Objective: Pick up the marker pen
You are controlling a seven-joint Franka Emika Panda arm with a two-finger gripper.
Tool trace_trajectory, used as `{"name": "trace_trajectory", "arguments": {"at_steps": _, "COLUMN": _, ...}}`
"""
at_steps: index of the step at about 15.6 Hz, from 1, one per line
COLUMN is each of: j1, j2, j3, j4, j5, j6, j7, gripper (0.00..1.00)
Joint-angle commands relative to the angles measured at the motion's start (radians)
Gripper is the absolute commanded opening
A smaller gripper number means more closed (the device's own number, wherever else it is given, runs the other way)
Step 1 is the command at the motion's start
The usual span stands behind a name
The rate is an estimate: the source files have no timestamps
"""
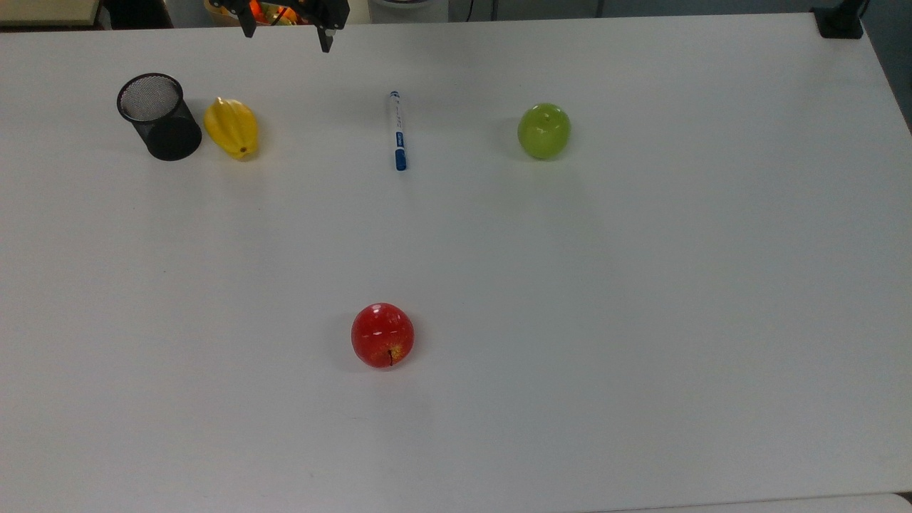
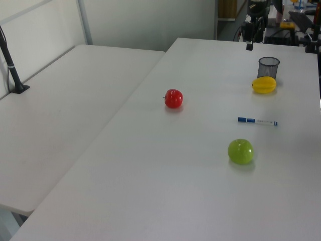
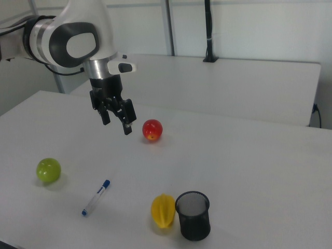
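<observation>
The marker pen (image 1: 397, 130), white with a blue cap, lies flat on the white table (image 1: 641, 285) between a yellow fruit and a green apple. It shows again as the marker pen (image 2: 257, 121) and the marker pen (image 3: 96, 197). My gripper (image 1: 286, 32) hangs open and empty, well above the table, up and to the left of the pen in the top view. In the right view the gripper (image 3: 116, 123) is high over the table, its fingers (image 3: 127, 127) spread apart. At the far end of the table in the left view, the gripper (image 2: 247, 41) is near the mesh cup.
A black mesh cup (image 1: 158, 116) and a yellow fruit (image 1: 231, 127) stand left of the pen in the top view. A green apple (image 1: 544, 130) sits to the pen's right, and a red apple (image 1: 382, 335) lies nearer the front edge.
</observation>
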Motion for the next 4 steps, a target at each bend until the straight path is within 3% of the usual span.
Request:
{"name": "trace_trajectory", "arguments": {"at_steps": 1, "j1": -0.015, "j2": -0.035, "j3": 0.006, "j4": -0.033, "j5": 0.015, "j6": 0.004, "j7": 0.012, "gripper": 1.0}}
{"name": "trace_trajectory", "arguments": {"at_steps": 4, "j1": -0.018, "j2": -0.035, "j3": 0.006, "j4": -0.033, "j5": 0.015, "j6": 0.004, "j7": 0.011, "gripper": 1.0}}
